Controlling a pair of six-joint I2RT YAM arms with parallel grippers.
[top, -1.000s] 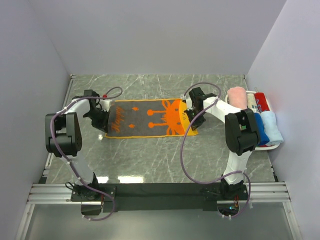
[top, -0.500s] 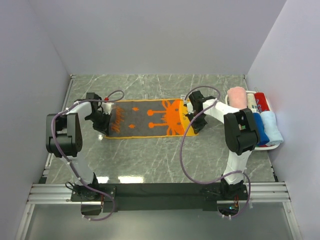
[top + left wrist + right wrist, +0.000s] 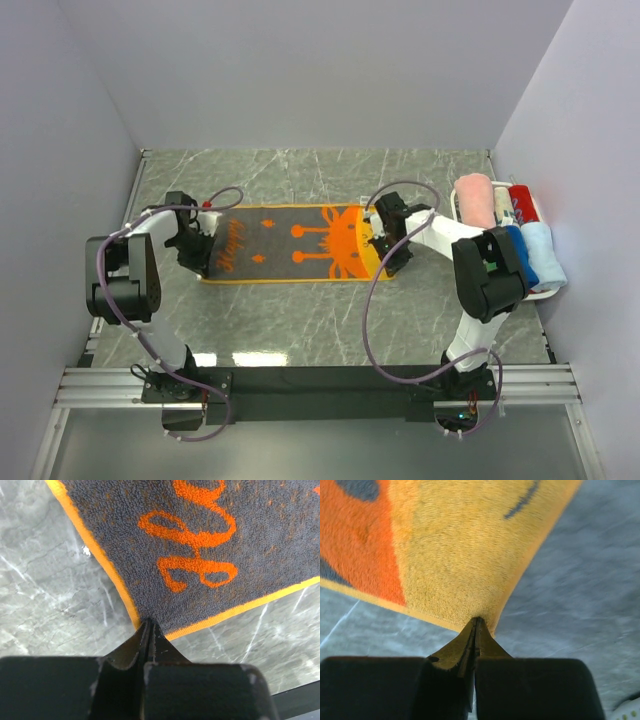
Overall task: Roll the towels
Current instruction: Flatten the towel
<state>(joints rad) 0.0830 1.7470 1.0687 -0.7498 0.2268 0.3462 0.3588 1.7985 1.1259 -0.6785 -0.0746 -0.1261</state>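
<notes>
A grey-and-orange towel (image 3: 290, 245) with "Happy" lettering and an orange cartoon lies spread flat across the middle of the marble table. My left gripper (image 3: 203, 268) is shut on its near left corner; in the left wrist view the jaws (image 3: 149, 624) pinch the orange hem of the towel (image 3: 200, 540). At the other end, my right gripper (image 3: 391, 263) is shut on the near right corner. In the right wrist view the closed tips (image 3: 477, 621) bite the yellow edge of the towel (image 3: 460, 545).
A white basket (image 3: 541, 294) stands at the right wall and holds rolled towels: pink (image 3: 475, 198), red (image 3: 520, 194), blue (image 3: 520, 256) and pale blue (image 3: 543, 255). Grey walls close in the left, back and right sides.
Both grippers have moved toward the near edge and slightly left, dragging the spread towel with them. Both stay shut on its corners.
</notes>
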